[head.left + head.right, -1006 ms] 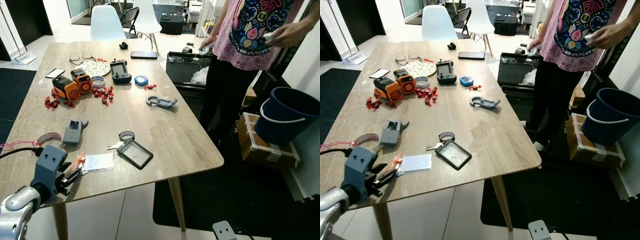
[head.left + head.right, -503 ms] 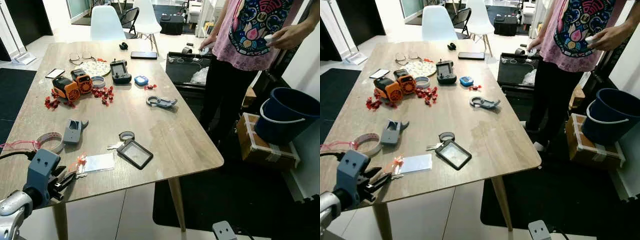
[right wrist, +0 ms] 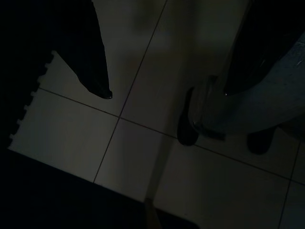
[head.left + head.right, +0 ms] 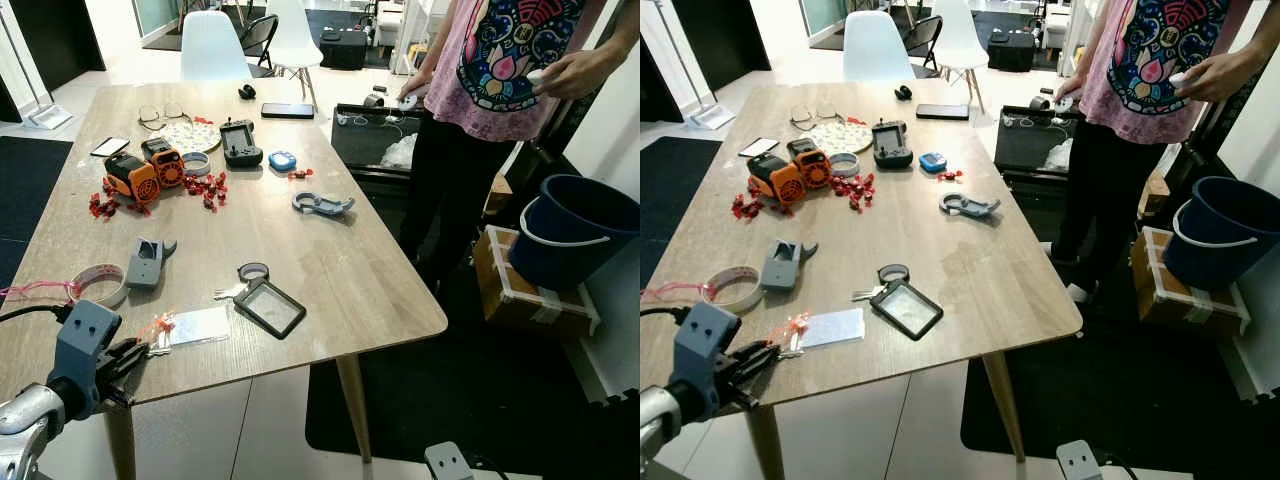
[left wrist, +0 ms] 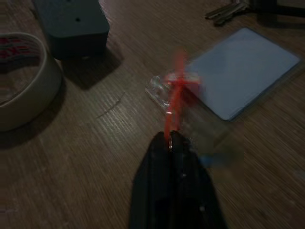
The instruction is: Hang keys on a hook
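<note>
The left gripper's fingers (image 5: 174,157) are pressed together on a thin orange-red tag (image 5: 175,102), which runs straight away from the tips over the wooden desk (image 4: 330,250). The tag is smeared by blur in the left wrist view, so its far end and what it is tied to are hard to make out. Just beyond it lies a pale card sleeve (image 4: 197,325), flat on the desk near the front edge.

The keys (image 4: 229,292) lie farther in, beside a black badge holder (image 4: 268,307) and a grey ring (image 4: 253,271); their blades point toward the robot's left, long axis across the desk. A tape roll (image 4: 98,283) and a grey block (image 4: 145,262) sit near the left gripper (image 4: 128,357).

The right wrist view is dark: the right gripper's fingers (image 3: 97,62) stand well apart over tiled floor (image 3: 143,138).

A person (image 4: 500,70) stands at the desk's right edge.
</note>
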Motion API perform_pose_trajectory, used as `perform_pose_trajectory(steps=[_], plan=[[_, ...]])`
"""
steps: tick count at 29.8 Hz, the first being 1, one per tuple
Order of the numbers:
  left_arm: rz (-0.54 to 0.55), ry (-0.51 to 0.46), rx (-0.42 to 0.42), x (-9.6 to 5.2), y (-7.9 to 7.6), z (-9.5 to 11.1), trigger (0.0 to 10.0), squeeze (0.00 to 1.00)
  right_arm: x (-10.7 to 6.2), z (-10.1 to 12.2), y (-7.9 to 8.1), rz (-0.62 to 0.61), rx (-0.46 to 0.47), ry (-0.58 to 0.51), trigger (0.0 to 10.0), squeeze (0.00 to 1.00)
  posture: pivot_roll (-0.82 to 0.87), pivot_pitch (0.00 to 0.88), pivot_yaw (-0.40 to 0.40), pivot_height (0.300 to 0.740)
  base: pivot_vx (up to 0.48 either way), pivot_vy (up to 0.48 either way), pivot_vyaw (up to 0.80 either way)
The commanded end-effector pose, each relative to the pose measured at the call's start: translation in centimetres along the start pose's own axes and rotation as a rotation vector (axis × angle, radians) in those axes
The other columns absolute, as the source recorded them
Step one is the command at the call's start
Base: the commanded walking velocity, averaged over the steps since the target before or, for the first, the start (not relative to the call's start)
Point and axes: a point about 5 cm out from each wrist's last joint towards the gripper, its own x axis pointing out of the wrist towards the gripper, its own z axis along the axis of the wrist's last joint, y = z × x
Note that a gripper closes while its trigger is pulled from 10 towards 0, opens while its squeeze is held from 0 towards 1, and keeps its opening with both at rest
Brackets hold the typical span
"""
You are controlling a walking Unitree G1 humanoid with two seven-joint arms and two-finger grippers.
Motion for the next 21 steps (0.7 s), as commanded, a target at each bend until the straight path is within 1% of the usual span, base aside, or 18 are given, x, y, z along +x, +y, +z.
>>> perform_pose_trajectory(steps=[1,10,13,18,19,20,21], plan=[[-0.005,0.035,0.012,-0.4,0.3,-0.4,0.0,0.00,-0.1,-0.5,-0.1,0.000,-0.004,0.014,10.0,0.00,0.05,0.069,-0.038,0.740,0.000,0.000,0.00],[-0.009,0.022,0.009,-0.4,0.4,0.0,0.0,0.00,-0.1,-0.6,0.0,-0.001,0.000,0.019,10.0,0.00,0.05,0.070,-0.037,0.740,0.000,0.000,0.00],[-0.017,-0.011,0.008,-0.4,0.5,0.9,0.0,0.00,-0.1,-0.7,0.0,-0.001,0.000,0.021,10.0,0.00,0.05,0.070,-0.037,0.740,0.000,0.000,0.00],[0.003,-0.143,-0.062,-0.5,1.4,3.3,0.0,0.00,-0.1,-0.7,0.1,0.000,0.002,0.021,10.0,0.00,0.06,0.070,-0.036,0.740,0.000,0.000,0.00],[-0.020,-0.202,-0.109,-0.6,1.5,4.2,0.0,0.00,-0.1,-0.7,0.1,0.000,0.002,0.021,10.0,0.00,0.06,0.070,-0.035,0.740,0.000,0.000,0.00],[-0.020,-0.202,-0.109,-0.6,1.5,4.2,0.0,0.00,-0.1,-0.7,0.1,0.000,0.002,0.021,10.0,0.00,0.06,0.070,-0.035,0.740,0.000,0.000,0.00],[-0.038,-0.244,-0.141,-0.7,1.5,4.8,0.0,0.00,-0.1,-0.7,0.1,0.000,0.002,0.021,10.0,0.00,0.06,0.070,-0.035,0.740,0.000,0.000,0.00]])
